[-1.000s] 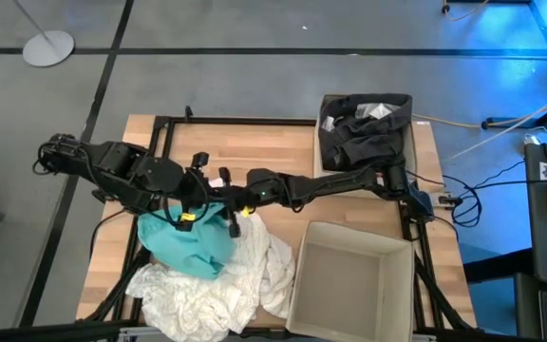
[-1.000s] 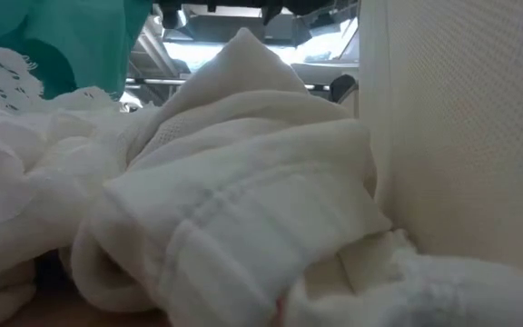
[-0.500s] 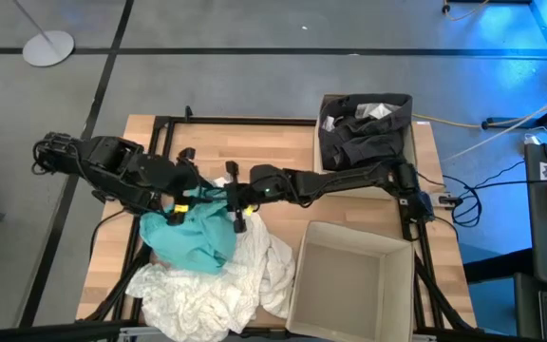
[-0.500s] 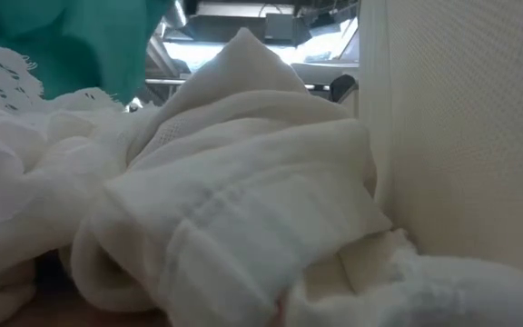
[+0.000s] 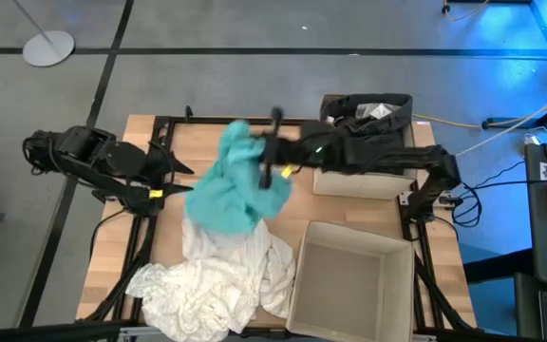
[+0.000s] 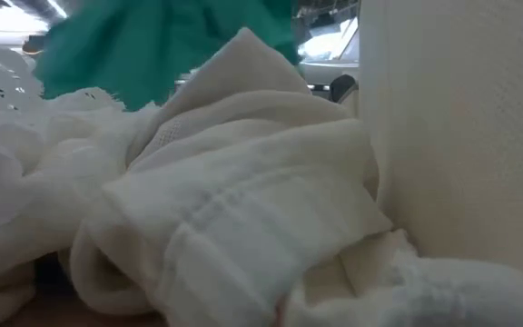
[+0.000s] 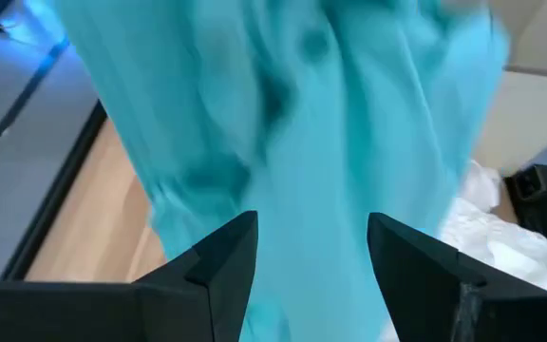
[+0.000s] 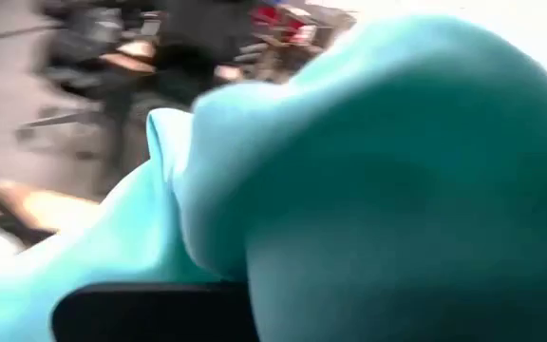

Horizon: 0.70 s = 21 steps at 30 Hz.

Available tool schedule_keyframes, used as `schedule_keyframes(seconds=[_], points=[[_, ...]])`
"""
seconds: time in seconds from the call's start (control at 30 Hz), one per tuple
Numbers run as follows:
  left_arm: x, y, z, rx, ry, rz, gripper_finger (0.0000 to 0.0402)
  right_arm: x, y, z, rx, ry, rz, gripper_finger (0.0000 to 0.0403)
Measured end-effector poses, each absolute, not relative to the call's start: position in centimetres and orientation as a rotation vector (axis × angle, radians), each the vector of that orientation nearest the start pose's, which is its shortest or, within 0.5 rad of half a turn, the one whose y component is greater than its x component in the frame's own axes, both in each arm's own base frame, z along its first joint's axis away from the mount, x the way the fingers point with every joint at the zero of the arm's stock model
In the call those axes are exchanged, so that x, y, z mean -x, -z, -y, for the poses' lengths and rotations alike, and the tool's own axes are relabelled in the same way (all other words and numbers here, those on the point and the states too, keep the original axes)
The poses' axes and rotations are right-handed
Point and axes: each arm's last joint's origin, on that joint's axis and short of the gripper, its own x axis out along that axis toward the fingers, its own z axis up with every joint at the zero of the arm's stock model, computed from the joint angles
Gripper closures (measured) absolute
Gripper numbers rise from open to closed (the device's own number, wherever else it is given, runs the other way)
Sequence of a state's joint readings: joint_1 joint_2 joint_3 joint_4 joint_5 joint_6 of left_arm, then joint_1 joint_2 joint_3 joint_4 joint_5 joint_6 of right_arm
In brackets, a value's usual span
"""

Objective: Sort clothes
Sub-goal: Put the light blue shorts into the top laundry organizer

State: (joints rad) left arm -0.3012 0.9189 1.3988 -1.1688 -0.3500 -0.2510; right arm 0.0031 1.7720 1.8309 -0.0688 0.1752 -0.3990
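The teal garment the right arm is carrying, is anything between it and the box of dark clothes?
Nothing visible. The teal garment hangs from the right gripper partly above the white clothes, partly above bare table, and the box of dark clothes lies open just beyond. The left gripper is open, clear of it.

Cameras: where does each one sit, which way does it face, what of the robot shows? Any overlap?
High: overhead, straight down; both arms, right gripper holding teal garment, left gripper open beside it.
Low: table height, looking level across white clothes; no arm visible.
Left wrist: past its open fingers at the hanging teal garment.
Right wrist: pressed against teal fabric.
Shared: all four see the teal garment.
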Motion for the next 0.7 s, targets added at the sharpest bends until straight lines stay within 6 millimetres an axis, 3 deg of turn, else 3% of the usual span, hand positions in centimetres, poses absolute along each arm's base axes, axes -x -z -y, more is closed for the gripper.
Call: schedule_keyframes(seconds=[0.2, 0.37, 0.7], points=[[-12.2, -41.9, 2.7, 0.014, -0.142, -0.644, 0.0210, -36.6, -47.8, 3.4, 0.438, 0.359, 0.017, 0.0392], [-12.7, -41.7, 2.7, 0.014, -0.198, -0.644, 0.0210, -33.0, -50.2, 5.3, 0.449, 0.496, 0.017, 0.0383], [-13.1, -41.7, 2.7, -0.016, -0.239, -0.639, 0.0210, -24.3, -54.9, 5.4, 0.601, 0.891, -0.037, 0.0387]])
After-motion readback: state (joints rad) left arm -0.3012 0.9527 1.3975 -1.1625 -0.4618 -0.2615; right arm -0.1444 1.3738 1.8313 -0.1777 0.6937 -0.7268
